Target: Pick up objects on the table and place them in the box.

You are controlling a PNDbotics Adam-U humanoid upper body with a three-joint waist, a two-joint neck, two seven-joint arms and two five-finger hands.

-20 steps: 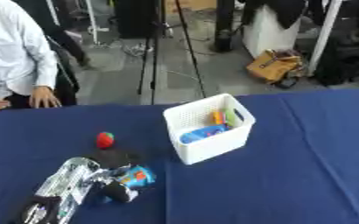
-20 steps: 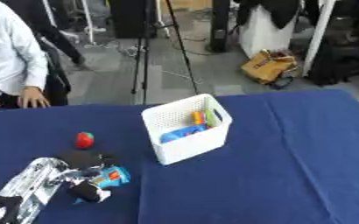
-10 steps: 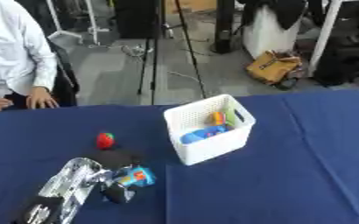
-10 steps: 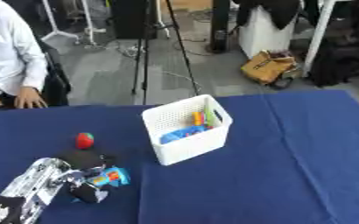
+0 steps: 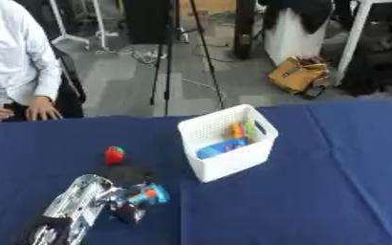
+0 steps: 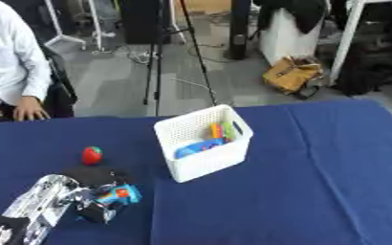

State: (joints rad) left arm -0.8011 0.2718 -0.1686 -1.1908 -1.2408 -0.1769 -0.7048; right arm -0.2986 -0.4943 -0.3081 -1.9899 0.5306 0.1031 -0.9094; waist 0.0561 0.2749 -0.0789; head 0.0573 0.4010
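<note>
My left hand (image 5: 125, 194) comes in from the lower left, its fingers curled round a small blue object with an orange end (image 5: 152, 194); the hand sits low over the blue table (image 5: 316, 191). A red strawberry-like object (image 5: 114, 154) lies on the cloth just beyond the hand. The white perforated box (image 5: 229, 143) stands right of the hand, near the middle, holding blue, orange and green items (image 5: 233, 139). My right hand shows in neither view.
A person in a white shirt (image 5: 15, 67) sits at the far left edge with hands (image 5: 40, 107) resting on the lap. Tripod legs, a brown bag (image 5: 297, 74) and furniture stand on the floor beyond the table.
My left hand and the blue object stay in nearly the same spot, shifting only slightly. The box and red object have not moved.
</note>
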